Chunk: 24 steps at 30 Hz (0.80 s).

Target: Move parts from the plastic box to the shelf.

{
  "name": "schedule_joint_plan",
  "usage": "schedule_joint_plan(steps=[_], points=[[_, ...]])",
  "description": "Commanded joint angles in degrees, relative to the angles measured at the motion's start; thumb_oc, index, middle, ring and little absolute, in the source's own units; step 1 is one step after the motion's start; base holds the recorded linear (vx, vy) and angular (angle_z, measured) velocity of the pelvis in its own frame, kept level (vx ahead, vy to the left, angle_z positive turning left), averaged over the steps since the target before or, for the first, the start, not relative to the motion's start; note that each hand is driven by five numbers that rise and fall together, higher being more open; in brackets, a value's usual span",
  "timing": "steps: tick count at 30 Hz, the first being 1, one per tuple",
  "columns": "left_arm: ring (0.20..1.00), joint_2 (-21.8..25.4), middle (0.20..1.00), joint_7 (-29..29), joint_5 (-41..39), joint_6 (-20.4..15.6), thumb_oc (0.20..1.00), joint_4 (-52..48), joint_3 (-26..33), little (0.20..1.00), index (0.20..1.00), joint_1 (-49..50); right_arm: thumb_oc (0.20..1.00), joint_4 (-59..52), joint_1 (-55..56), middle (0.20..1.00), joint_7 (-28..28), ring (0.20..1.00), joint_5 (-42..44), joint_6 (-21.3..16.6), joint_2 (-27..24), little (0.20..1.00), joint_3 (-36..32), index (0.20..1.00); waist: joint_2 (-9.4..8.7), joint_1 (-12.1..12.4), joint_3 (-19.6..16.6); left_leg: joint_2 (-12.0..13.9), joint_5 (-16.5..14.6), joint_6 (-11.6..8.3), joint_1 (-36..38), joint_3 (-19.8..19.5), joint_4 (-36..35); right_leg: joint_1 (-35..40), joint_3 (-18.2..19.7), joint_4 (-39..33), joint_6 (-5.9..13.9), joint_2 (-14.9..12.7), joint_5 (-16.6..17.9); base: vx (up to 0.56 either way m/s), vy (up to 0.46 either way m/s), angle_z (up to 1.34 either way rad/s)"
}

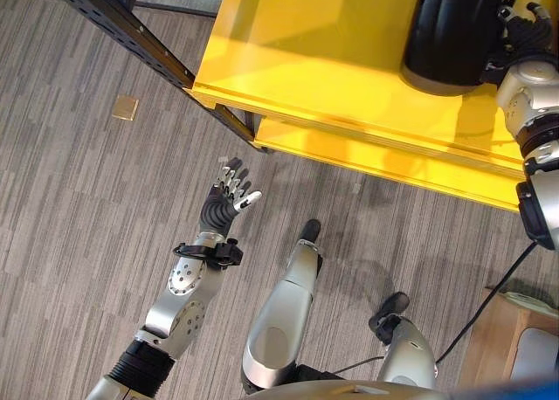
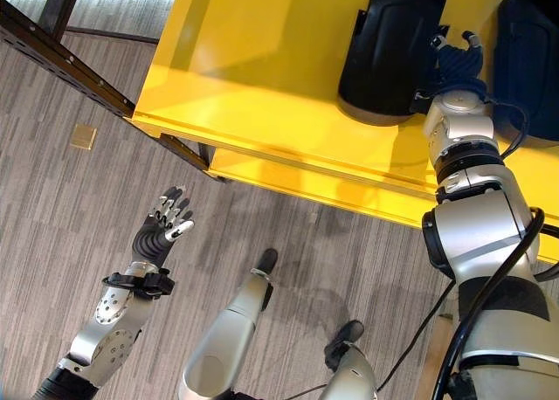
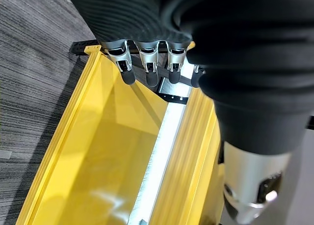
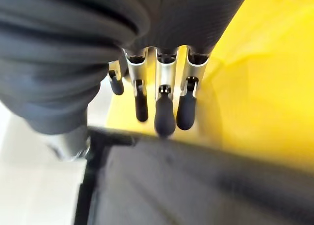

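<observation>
On the yellow shelf [image 2: 262, 59], at two o'clock, the right hand [image 2: 456, 61] is resting straight, relaxed fingers beside a black part [image 2: 389, 51], seemingly placing it and next needing withdrawal, while the left hand [image 1: 225, 199] is hanging wide open.

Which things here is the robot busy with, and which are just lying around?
For the job:
- yellow shelf
- black part on the shelf
- right hand, against the black part
- left hand, open over the floor, holding nothing

Just lying about:
- small tan square on the floor
- black rack post beside the shelf
- wooden piece by the robot's right side
</observation>
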Motion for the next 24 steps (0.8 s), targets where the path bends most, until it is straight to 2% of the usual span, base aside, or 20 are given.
schedule_joint_plan(steps=[1, 20, 23, 24], points=[[1.0, 1.9, 1.0, -0.1, 0.0, -3.8, 1.0, -3.1, 2.2, 1.0, 1.0, -0.7, 1.0, -3.4, -4.3, 1.0, -0.5, 1.0, 1.1, -3.0, -0.9, 1.0, 1.5, 1.0, -1.43, -0.4, -0.7, 0.4, -1.5, -0.73, -4.7, 0.6, 2.6, 9.0, 1.1, 0.1, -3.29, 2.8, -2.8, 0.0, 0.0, 0.0], [1.0, 3.8, 1.0, -1.0, -1.0, -3.7, 1.0, -2.1, 2.0, 1.0, 1.0, -1.2, 1.0, -11.1, -3.7, 1.0, -1.8, 1.0, -0.5, -4.1, -1.5, 1.0, 2.4, 1.0, -2.65, -1.5, -2.0, 1.8, -0.6, -1.3, -2.5, 0.8, 1.6, 10.1, 1.4, 0.1, -3.45, 3.7, -3.6, -0.03, -0.011, -0.02], [1.0, 4.1, 1.0, -1.4, -1.1, -3.6, 1.0, -1.9, 2.2, 1.0, 1.0, -1.2, 1.0, -14.0, -2.9, 1.0, -2.0, 1.0, -1.4, -4.3, -1.5, 1.0, 2.6, 1.0, -3.14, -2.0, -2.5, 2.3, -0.1, -1.55, -1.6, 0.9, 0.8, 10.5, 1.4, -0.6, -3.66, 4.0, -3.7, -0.07, -0.017, -0.04], [1.0, 4.2, 1.0, -1.4, -1.0, -3.4, 1.0, -1.9, 2.6, 1.0, 1.0, -0.9, 1.0, -19.0, -1.3, 1.0, -2.5, 1.0, -3.2, -4.7, -1.4, 1.0, 3.0, 1.0, -3.64, -2.6, -2.9, 2.7, 0.4, -1.79, -0.7, 0.9, -0.1, 11.0, 1.4, -1.4, -3.81, 4.3, -3.5, -0.09, -0.022, -0.08]])
